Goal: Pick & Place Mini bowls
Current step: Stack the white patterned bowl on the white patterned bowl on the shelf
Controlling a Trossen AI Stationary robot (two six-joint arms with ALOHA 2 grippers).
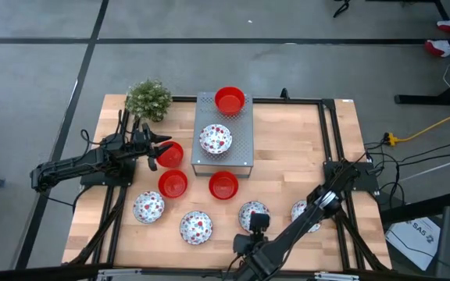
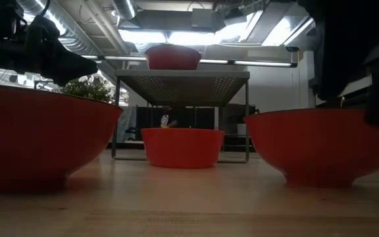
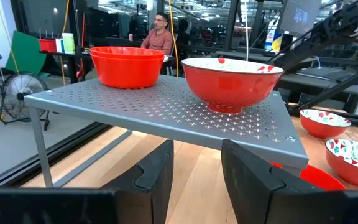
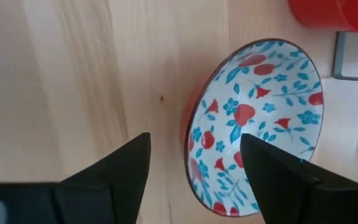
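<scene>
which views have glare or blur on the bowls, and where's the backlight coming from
Low view: ceiling lights behind the grey perforated shelf backlight it; the near red bowls loom large and soft. Left wrist view: its own fingers are dark and blurred. Right wrist view: evenly lit patterned bowl, no glare.

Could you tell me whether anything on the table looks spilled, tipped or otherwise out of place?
Nothing stands out. The bowls on the table sit upright and apart, two more rest level on the grey rack, and the plant stands at its corner. Nothing is spilled.
</scene>
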